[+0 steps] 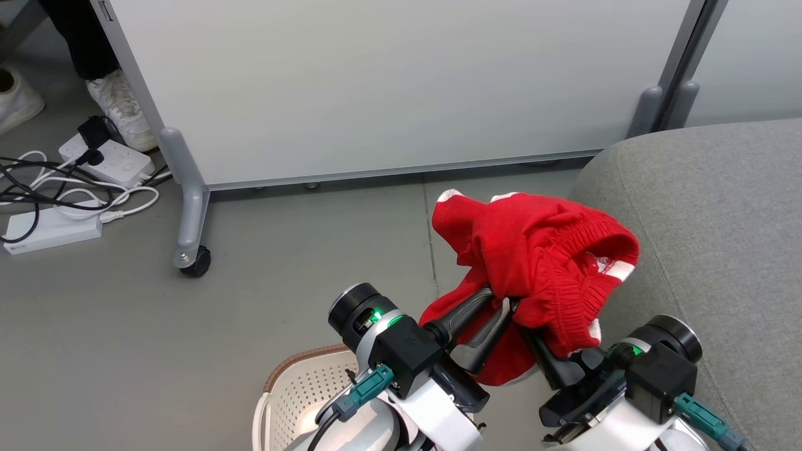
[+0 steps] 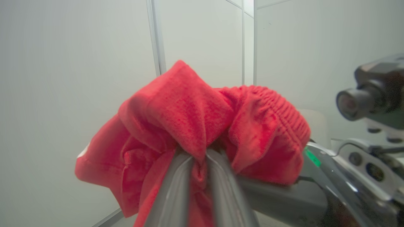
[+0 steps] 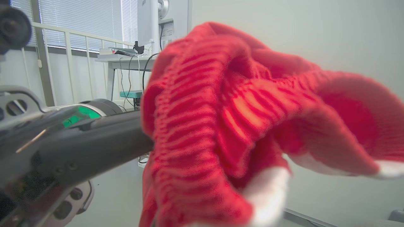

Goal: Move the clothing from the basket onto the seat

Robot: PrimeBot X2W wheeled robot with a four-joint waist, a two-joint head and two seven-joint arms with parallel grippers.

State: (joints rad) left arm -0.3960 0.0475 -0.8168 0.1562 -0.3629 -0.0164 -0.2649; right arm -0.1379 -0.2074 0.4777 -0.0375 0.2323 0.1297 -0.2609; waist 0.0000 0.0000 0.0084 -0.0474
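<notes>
Clothing [image 1: 532, 250] bunched mid-air, between basket [image 1: 294, 388] near-left and seat [image 1: 720, 219] right. Left pincer [image 1: 498, 302] clamped on a fold. Right pincer [image 1: 529, 332] buried in fabric, can't tell if it's gripping. Light, limp; ribbed waistband [image 1: 576, 275] looks the firmest hold.

Bare floor [image 1: 113, 351] lay open left of the seat [image 1: 720, 225]. A white partition [image 1: 388, 81] and its wheeled leg [image 1: 190, 219] closed the far side.

Light: bright, even, diffuse; faint shadows on floor [image 1: 94, 344], head view.
Blur: clothing [image 3: 221, 126] v. out of focus, ctr of right wrist view.
Glare: blinds [image 3: 79, 25] washed out, upper left, same view.
</notes>
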